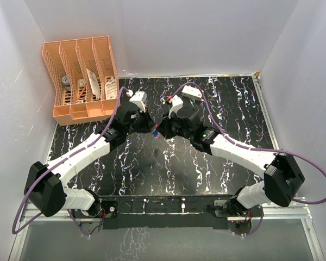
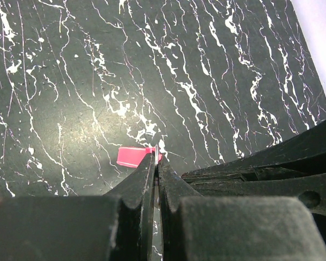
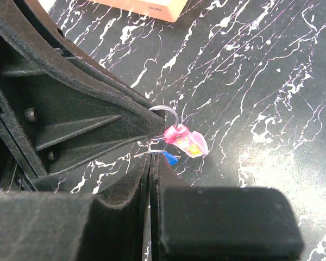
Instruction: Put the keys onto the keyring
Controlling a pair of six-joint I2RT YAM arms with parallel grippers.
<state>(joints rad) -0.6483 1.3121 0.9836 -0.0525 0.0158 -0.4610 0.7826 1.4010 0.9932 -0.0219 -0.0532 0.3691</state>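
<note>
My left gripper [image 2: 156,156] is shut on the thin metal keyring [image 2: 157,148], seen edge-on between its tips. The pink key [image 2: 132,156] hangs on the ring and sticks out to the left. In the right wrist view the keyring [image 3: 167,110] loops out of the left gripper's tip, with the pink key [image 3: 186,141] dangling below it. My right gripper [image 3: 152,158] is shut on the blue-headed key [image 3: 171,158], whose silvery end [image 3: 143,154] points toward the ring. From above, both grippers [image 1: 151,126] [image 1: 161,132] meet tip to tip over the middle of the mat.
An orange file rack [image 1: 81,79] stands at the back left, its edge showing in the right wrist view [image 3: 146,7]. A white rectangular box [image 1: 193,92] lies on the black marbled mat [image 1: 152,168] behind the right gripper. White walls enclose the table.
</note>
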